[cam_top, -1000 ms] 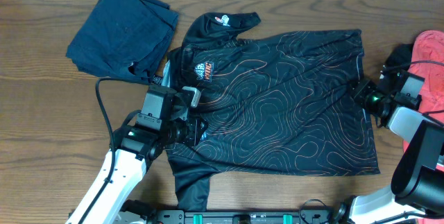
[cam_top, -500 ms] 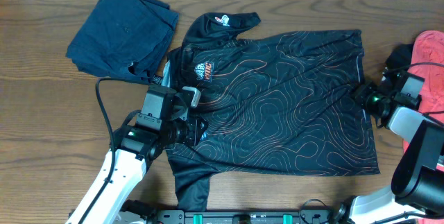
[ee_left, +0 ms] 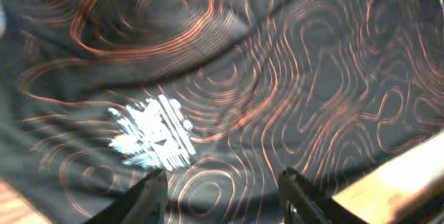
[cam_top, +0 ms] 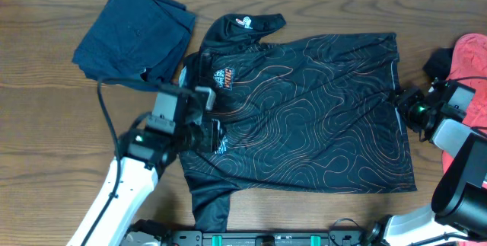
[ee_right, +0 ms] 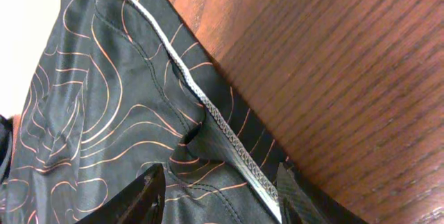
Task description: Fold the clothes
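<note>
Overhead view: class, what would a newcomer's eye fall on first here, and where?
The black jersey with orange contour lines lies spread out mid-table. A folded navy garment sits at its upper left, and a coral-red garment lies at the right edge.

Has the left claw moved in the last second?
Yes. In the overhead view the left claw has shifted slightly toward the folded navy garment, staying over the black jersey.

White left arm [cam_top: 112, 196], black left claw [ee_left: 220, 189]
</note>
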Motion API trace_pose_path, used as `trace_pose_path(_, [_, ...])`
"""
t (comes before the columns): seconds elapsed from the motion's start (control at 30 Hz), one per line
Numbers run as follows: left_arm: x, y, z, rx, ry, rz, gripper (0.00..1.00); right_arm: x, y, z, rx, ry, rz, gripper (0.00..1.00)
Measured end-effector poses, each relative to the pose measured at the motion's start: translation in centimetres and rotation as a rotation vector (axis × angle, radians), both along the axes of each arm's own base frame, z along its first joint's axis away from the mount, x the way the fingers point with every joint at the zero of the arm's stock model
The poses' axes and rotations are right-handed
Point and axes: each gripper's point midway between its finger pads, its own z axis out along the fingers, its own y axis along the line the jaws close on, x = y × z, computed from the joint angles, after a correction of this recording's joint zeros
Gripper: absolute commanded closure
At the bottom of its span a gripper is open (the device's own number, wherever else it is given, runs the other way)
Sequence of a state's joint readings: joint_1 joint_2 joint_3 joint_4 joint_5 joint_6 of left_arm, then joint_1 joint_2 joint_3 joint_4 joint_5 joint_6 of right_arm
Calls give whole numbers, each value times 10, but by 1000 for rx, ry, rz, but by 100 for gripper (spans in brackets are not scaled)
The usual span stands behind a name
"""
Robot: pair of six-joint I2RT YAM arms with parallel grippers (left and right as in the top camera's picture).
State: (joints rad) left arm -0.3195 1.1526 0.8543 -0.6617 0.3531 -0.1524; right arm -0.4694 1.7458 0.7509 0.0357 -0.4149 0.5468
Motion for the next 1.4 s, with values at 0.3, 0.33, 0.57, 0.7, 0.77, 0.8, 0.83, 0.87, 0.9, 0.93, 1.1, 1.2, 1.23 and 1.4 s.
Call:
trace_pose_path(0.3, [28,12,11,106,39,59,41,8,2,6,-8,-41,17,61])
trace_pose_path(0.33, [28,12,9,111,45,60,41,9,4,7,-10,-43,24,61])
trace_pose_path(0.57, [29,15,7,124,45,66,41,15,22,6,-38,-38,70,61])
trace_pose_path(0.7, [29,15,7,125,47,66,41,15,26,2,-78,-14,73,66])
trace_pose_path(0.77, [29,15,7,125,48,66,41,15,23,1,-93,-9,68,76])
trace_pose_path(0.8, [29,15,7,126,48,67,41,15,22,1,-99,-7,67,79])
trace_pose_path(0.83, [29,15,7,127,47,67,41,14,22,0,-105,-5,65,81])
trace_pose_path(0.87, [29,15,7,128,48,67,41,14,21,0,-109,-3,63,81])
trace_pose_path(0.9, [29,15,7,128,48,68,41,14,20,0,-112,-1,62,82])
trace_pose_path(0.93, [29,15,7,128,48,68,41,14,20,0,-114,0,60,82])
trace_pose_path(1.1, [29,15,7,128,48,68,41,13,15,-2,-134,10,45,61])
trace_pose_path(1.2, [29,15,7,128,48,68,41,13,14,-3,-145,12,44,55])
trace_pose_path(1.23, [29,15,7,128,48,68,41,13,13,-4,-147,13,43,61])
trace_pose_path(1.4, [29,15,7,128,48,68,41,17,13,-11,-147,11,51,99])
